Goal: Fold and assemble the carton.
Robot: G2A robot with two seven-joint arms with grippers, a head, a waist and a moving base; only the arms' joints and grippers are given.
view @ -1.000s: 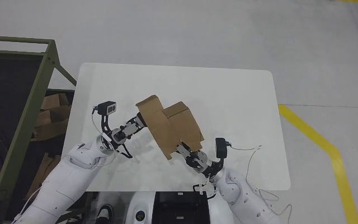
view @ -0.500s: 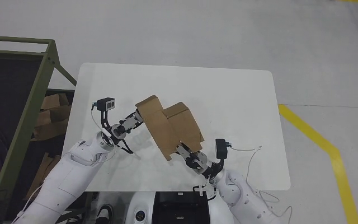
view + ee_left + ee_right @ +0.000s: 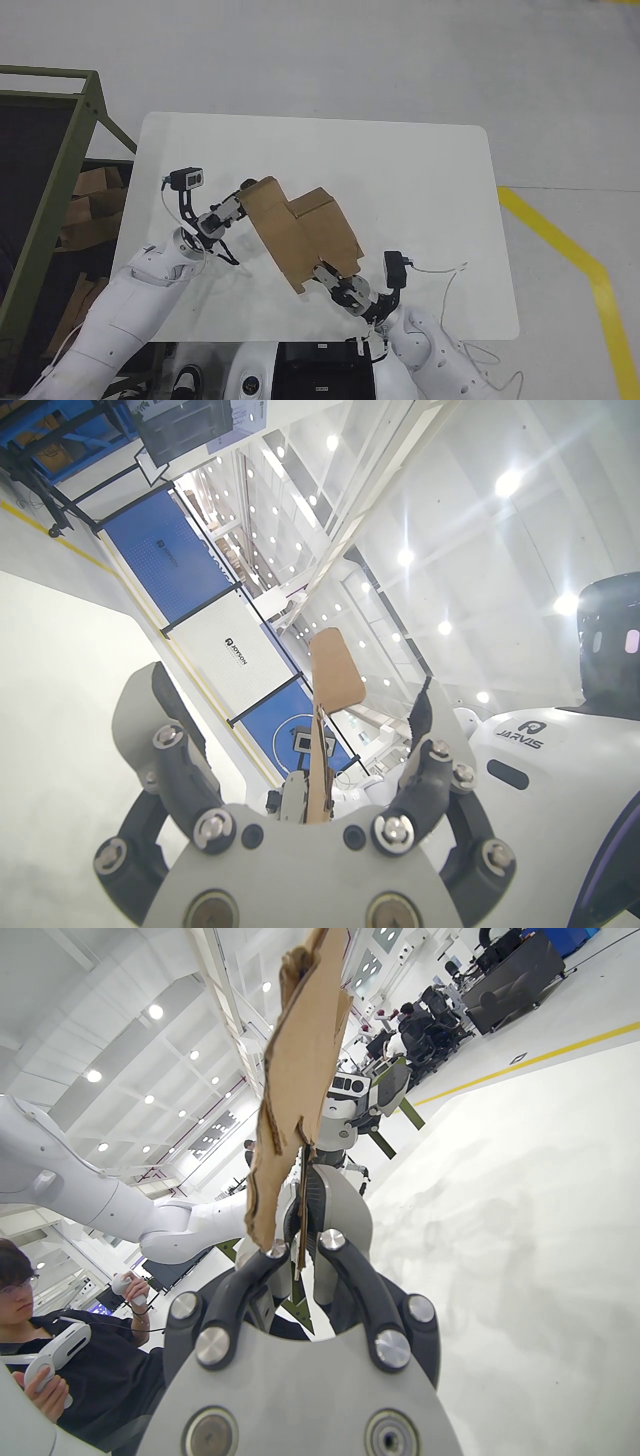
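the brown carton (image 3: 300, 232) hangs over the centre of the white bench (image 3: 430, 170), right fingers (image 3: 340, 1208) pinching its lower edge, left fingers (image 3: 150, 700) spread around its upper-left flap; this looks like the opening step, so the left probably must close next and pull.

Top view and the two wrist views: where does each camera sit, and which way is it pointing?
Top view: above the arms, looking down at the white table; the left gripper and right gripper meet at the carton.
Left wrist view: on the left wrist, looking along the open left gripper up toward the ceiling; the carton's edge stands between its jaws.
Right wrist view: on the right wrist, looking upward along the right gripper, shut on the carton.
Shared: all three show the carton and the table.
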